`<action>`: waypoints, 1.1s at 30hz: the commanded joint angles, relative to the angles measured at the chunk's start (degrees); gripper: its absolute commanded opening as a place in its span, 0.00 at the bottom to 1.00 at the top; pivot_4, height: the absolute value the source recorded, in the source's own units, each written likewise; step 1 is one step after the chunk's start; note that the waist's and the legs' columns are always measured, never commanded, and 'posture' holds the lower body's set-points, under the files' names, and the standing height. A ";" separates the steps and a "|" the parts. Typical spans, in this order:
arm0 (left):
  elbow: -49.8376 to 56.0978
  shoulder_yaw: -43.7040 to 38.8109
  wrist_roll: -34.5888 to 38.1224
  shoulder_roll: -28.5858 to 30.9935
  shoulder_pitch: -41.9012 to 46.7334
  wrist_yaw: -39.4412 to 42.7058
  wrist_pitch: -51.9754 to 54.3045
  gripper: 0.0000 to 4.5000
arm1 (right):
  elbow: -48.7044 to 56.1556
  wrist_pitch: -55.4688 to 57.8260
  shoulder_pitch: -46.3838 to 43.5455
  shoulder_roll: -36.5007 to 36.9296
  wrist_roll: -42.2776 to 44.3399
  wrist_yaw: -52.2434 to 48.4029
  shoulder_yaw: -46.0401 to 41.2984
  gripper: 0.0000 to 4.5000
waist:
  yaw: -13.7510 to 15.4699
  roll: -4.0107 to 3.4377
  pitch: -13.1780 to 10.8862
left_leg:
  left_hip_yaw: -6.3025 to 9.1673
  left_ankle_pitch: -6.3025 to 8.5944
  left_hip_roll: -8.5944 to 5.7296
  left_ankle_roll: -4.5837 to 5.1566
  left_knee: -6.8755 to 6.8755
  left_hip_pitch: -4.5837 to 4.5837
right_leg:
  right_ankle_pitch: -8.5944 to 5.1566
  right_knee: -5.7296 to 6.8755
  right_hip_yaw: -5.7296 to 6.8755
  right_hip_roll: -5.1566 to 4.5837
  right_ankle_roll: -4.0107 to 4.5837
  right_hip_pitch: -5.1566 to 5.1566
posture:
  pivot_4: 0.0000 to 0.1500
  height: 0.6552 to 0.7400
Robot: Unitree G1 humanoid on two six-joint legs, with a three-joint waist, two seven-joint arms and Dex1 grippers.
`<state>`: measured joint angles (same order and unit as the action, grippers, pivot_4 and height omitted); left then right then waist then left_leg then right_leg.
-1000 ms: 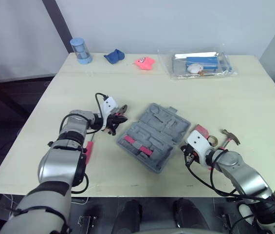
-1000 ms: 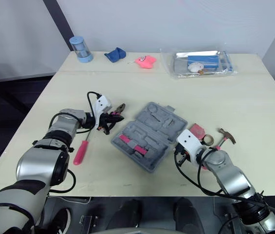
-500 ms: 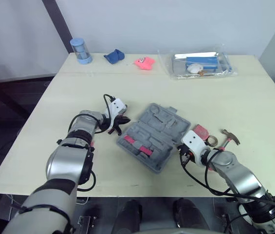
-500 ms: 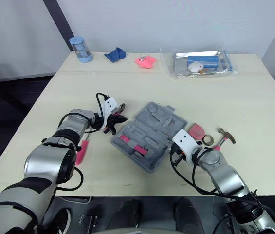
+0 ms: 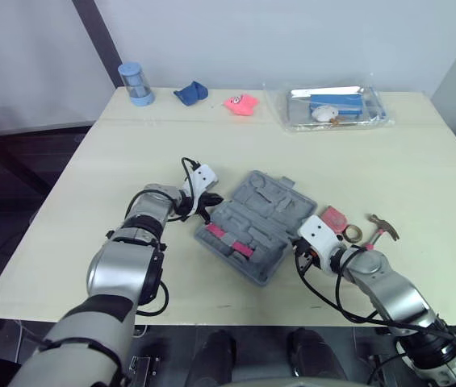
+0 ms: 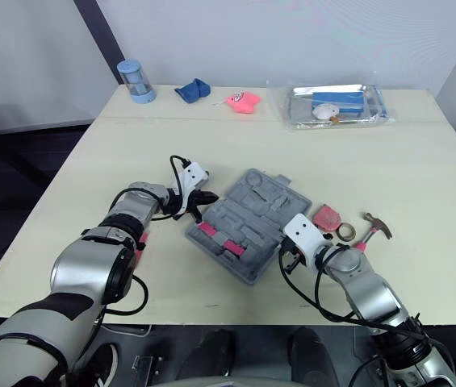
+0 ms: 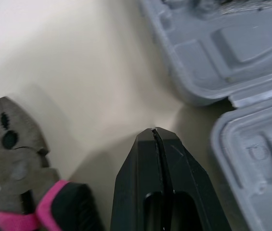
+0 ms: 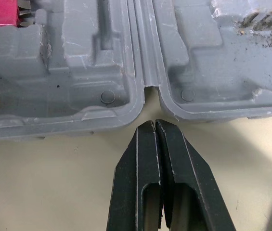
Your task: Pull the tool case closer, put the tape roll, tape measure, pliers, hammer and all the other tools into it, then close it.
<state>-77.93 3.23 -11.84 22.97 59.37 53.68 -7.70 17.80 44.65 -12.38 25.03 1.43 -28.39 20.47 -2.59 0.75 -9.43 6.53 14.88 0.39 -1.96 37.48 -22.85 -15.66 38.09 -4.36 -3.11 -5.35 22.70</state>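
From where I stand, one grey tool case (image 5: 253,226) lies open and flat near the middle of the table (image 5: 90,177), its two moulded halves side by side. Two pink pieces (image 5: 215,232) sit in the near half, and I see no other tools in the hollows. The left gripper (image 7: 156,137) rests low at the case's left edge with its two black fingers pressed together and nothing between them. The single pair of pliers (image 7: 13,154), with pink handles and a dark head, lies on the table just beside those fingers. The right gripper (image 8: 153,126) is at the case's right edge, its fingers likewise pressed tight and empty. Its tip points at the notch where the two halves meet; I cannot tell whether it touches the rim or stops just short. To the right of the case lie three tools close together: one pink tape measure (image 5: 334,217), one tape roll (image 5: 352,233) and one hammer (image 5: 381,228). Along the far edge there are four things: a blue cup (image 5: 134,83), a blue cloth (image 5: 189,93), a pink thing (image 5: 240,102) bearing a dark mark too small to read, and a clear plastic bag (image 5: 336,107) holding a blue box whose print I cannot make out.
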 commanded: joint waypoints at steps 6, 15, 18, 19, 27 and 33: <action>0.11 -0.31 0.10 0.68 -1.31 8.05 -0.06 0.00 | 0.63 -1.32 -0.69 0.01 -0.10 -0.17 -1.16 0.01 | -0.04 0.00 0.00 | 0.01 0.00 0.00 0.00 0.00 0.00 | 0.00 0.01 0.01 0.00 0.00 0.00 | 1.00 1.00; 0.47 -0.16 0.10 1.71 -2.45 14.20 0.34 0.00 | -0.61 -3.41 -1.29 0.72 0.51 -2.37 -1.21 0.01 | -0.51 0.00 0.01 | 0.02 -0.01 0.00 0.00 0.00 0.01 | 0.00 0.03 0.01 0.00 0.00 0.00 | 1.00 1.00; 0.59 0.11 -0.04 2.42 -2.86 16.55 0.38 0.00 | -0.89 -4.76 -1.10 1.67 0.85 -3.93 -1.41 0.01 | -0.92 0.00 0.01 | 0.02 -0.01 0.00 -0.01 0.00 0.01 | 0.00 0.04 0.02 0.00 0.00 0.00 | 1.00 1.00; 0.63 0.20 -0.08 2.65 -3.01 17.38 0.40 0.00 | -0.99 -5.11 -1.05 1.98 0.97 -4.39 -1.51 0.01 | -1.05 0.00 0.01 | 0.03 -0.01 0.00 0.00 0.00 0.01 | 0.00 0.04 0.02 0.00 0.00 0.00 | 1.00 1.00; 1.43 1.18 -0.65 4.36 -4.90 22.13 -0.35 0.00 | -1.90 -7.14 -0.71 3.17 2.08 -7.58 -2.11 0.01 | -1.54 -0.01 0.02 | 0.03 -0.01 0.00 0.00 0.00 0.05 | 0.00 0.11 0.03 0.00 0.01 0.00 | 1.00 1.00; 2.54 1.02 0.07 5.03 -6.50 25.23 -0.76 0.00 | -2.36 -8.06 -0.48 3.11 2.56 -8.82 -2.23 0.01 | -1.59 -0.01 0.02 | 0.02 0.00 0.01 0.00 0.00 0.09 | -0.01 0.17 0.03 0.00 0.02 0.00 | 1.00 1.00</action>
<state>-74.94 2.89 -11.17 27.82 54.47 76.79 -8.34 14.21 38.15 -12.75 28.29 3.12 -36.47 19.21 -4.18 0.75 -9.41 6.56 14.87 0.39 -1.96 37.48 -22.75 -15.67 38.27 -4.33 -3.11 -5.32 22.70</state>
